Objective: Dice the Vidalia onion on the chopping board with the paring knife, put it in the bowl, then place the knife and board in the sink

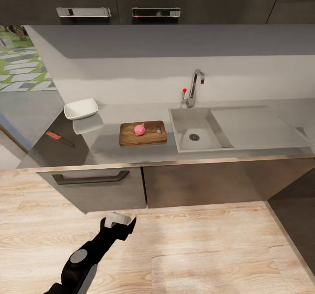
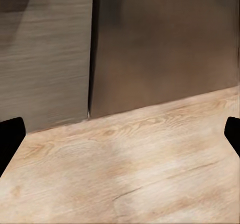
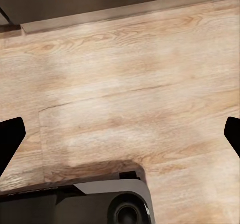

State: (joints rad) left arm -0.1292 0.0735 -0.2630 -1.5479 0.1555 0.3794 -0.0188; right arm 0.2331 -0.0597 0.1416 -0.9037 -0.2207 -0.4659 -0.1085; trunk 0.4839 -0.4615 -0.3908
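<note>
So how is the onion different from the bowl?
The Vidalia onion is pink and round; the bowl is white and squarish. The onion is much smaller than the bowl. The onion sits on the chopping board; the bowl sits straight on the countertop. Both are left of the sink.

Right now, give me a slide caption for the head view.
Vidalia onion on the chopping board beside the sink; paring knife and bowl left.

Vidalia onion (image 1: 139,129) sits on chopping board (image 1: 143,133) on counter (image 1: 109,147), just left of sink (image 1: 199,129). Tap (image 1: 195,86) behind the sink. White bowl (image 1: 81,108) further left near the wall. Paring knife (image 1: 59,138) near the counter's left end. Left tool (image 1: 117,224) low over wood floor (image 1: 197,250), in front of the cabinets, empty.
</note>
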